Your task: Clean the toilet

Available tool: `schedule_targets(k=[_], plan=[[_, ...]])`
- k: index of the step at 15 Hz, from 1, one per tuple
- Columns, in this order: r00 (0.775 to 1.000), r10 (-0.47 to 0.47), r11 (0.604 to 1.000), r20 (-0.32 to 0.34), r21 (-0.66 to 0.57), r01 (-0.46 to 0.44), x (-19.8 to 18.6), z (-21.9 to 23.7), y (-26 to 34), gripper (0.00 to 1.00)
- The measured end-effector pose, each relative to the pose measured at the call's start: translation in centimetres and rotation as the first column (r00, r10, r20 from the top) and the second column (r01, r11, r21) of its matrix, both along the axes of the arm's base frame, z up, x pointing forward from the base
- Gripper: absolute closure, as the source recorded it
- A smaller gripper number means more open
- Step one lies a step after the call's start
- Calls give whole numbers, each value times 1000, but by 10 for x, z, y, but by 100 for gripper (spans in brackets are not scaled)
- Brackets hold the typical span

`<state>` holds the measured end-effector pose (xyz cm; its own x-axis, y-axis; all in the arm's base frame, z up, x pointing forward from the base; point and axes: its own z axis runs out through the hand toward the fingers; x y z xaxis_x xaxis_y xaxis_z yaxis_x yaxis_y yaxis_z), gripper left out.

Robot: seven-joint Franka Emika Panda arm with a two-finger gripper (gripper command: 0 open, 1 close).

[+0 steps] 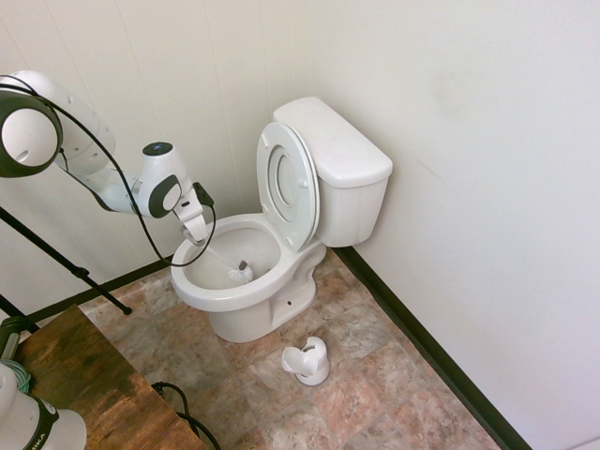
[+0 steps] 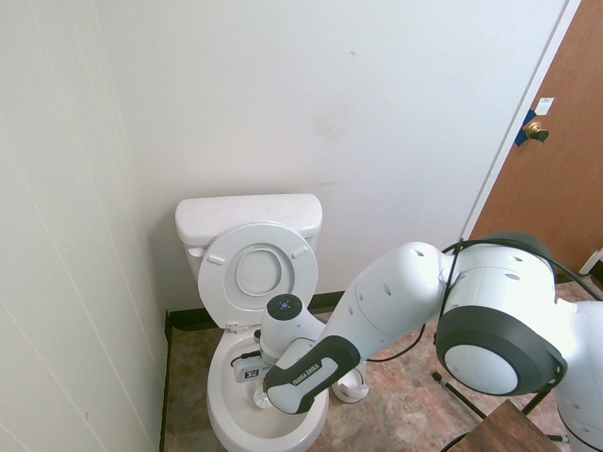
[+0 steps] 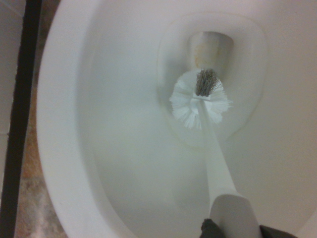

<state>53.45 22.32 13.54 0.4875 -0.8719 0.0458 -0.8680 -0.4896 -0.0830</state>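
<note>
The white toilet [image 1: 281,281] stands in the corner with its seat and lid [image 1: 286,183] raised against the tank [image 1: 337,159]. My gripper [image 1: 197,234] hangs over the near-left rim of the bowl, shut on the thin white handle of a toilet brush [image 1: 223,262]. The brush slants down into the bowl, and its white bristle head [image 3: 199,104] rests near the drain at the bottom [image 3: 210,49]. In the second exterior view the arm covers most of the bowl [image 2: 221,405], and the brush head shows only as a small white bit [image 2: 260,402].
The white brush holder [image 1: 307,361] stands on the tiled floor right in front of the toilet. A wall runs close on the tank side, with a dark baseboard [image 1: 422,347]. A wooden surface [image 1: 84,384] sits at lower left, a brown door [image 2: 556,179] at far right.
</note>
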Motion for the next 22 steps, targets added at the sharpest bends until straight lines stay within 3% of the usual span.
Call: schedule_targets(k=[4,9,13,18,22], plan=[[999,30,999,-28,-16,-30,-11,1,-30,100],[1000,-16,1000,-19,-8,16,4,8,-80,100],[995,-85,996,44,21,84,52,25,-117,100],[988,-123,992,92,37,120,117,27,-117,100],[985,-129,991,113,57,124,139,33,-105,100]])
